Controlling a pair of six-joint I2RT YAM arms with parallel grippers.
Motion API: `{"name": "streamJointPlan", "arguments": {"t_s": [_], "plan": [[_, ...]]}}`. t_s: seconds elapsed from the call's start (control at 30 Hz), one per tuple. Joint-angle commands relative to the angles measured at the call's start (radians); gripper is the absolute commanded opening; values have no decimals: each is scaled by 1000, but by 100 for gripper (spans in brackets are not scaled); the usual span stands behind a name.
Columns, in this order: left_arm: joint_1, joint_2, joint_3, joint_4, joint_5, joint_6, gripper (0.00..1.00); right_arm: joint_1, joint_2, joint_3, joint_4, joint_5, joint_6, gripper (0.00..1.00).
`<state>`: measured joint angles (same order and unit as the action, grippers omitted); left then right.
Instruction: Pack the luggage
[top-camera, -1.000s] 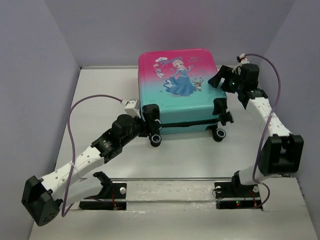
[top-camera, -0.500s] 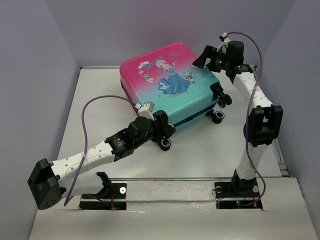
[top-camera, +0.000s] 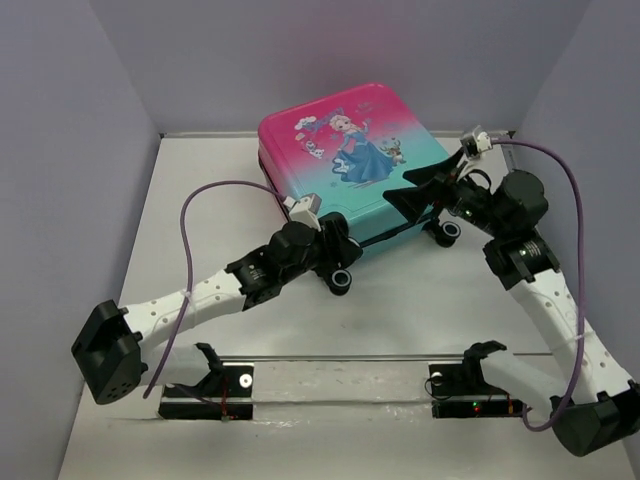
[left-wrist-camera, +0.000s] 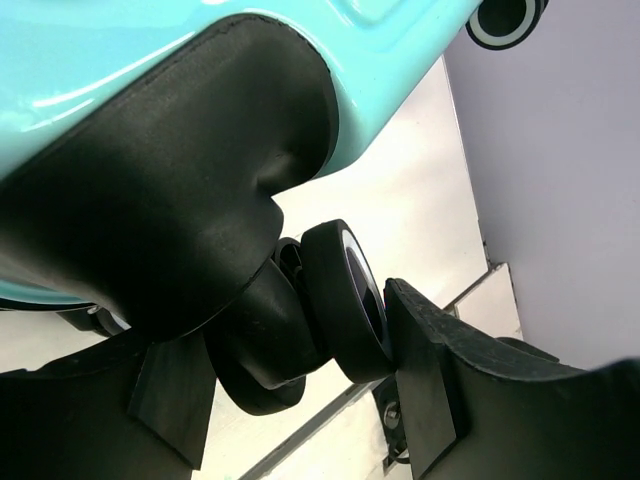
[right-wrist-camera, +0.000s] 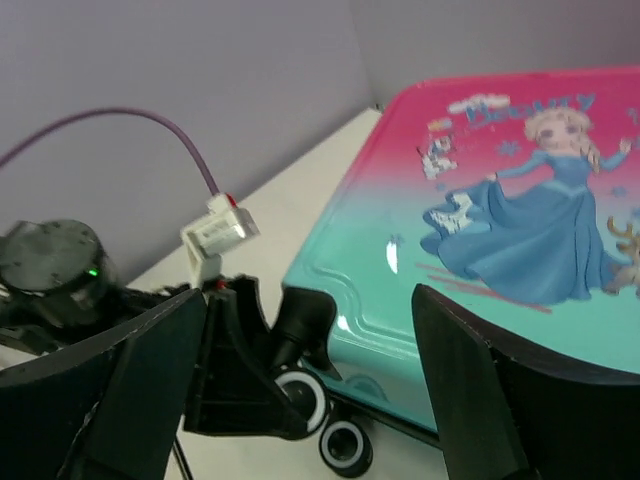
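Observation:
The luggage (top-camera: 345, 155) is a pink-to-teal suitcase with a princess print. It lies closed and flat at the back middle of the table, turned a little. My left gripper (top-camera: 338, 262) is at its near left corner. In the left wrist view the left gripper (left-wrist-camera: 300, 350) has its fingers (left-wrist-camera: 430, 380) on either side of a black caster wheel (left-wrist-camera: 345, 300), and one pad touches it. My right gripper (top-camera: 415, 190) is open and empty, high over the near right corner. In the right wrist view the right gripper (right-wrist-camera: 310, 370) looks over the luggage (right-wrist-camera: 480, 230).
Grey walls (top-camera: 80, 150) close in the table on the left, back and right. A metal rail (top-camera: 330, 358) runs along the front by the arm bases. Purple cables (top-camera: 215, 190) loop above both arms. Two more wheels (top-camera: 443, 230) stick out under the right gripper.
The suitcase has shifted right and turned with my left gripper on its wheel. My right arm swung from the case's far right corner to its near right side.

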<state>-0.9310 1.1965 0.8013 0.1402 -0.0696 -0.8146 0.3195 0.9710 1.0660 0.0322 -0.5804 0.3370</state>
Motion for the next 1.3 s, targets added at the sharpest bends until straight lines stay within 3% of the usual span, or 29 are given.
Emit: {"name": "streamJointPlan", "arguments": {"t_s": [0.0,0.03,0.07,0.17,0.23,0.37,0.43,0.47,0.53,0.57,0.67,0.77,0.9,1.07,1.27], "plan": [[-14,-20,113,326,117,195,6,33,32,-139,-25,42,0,84],[-11,-18,113,332,111,181,6,61,-27,-188,0,50,17,60],[-9,-18,114,340,105,174,6,91,-61,-243,23,71,25,48],[6,-3,134,364,109,151,6,180,-145,-465,150,177,83,17],[6,5,157,368,114,146,6,263,-137,-593,260,217,127,8],[6,-1,164,384,93,114,6,470,-17,-658,400,420,97,9],[6,-9,159,392,80,89,6,529,50,-687,571,519,97,25],[6,-17,151,397,80,80,6,555,87,-704,640,551,100,40],[6,-23,144,417,80,54,6,599,213,-739,831,648,91,51],[6,-23,141,421,80,46,6,599,256,-744,885,669,88,52],[6,-26,133,440,80,22,6,599,409,-748,1110,775,85,54],[6,-31,133,441,79,11,6,599,511,-735,1199,841,77,57],[6,-37,133,443,82,0,6,599,546,-747,1279,936,66,58],[6,-31,131,443,97,-15,6,599,577,-715,1287,927,37,57],[6,-25,124,444,111,-31,6,599,669,-652,1348,900,37,45]]}}
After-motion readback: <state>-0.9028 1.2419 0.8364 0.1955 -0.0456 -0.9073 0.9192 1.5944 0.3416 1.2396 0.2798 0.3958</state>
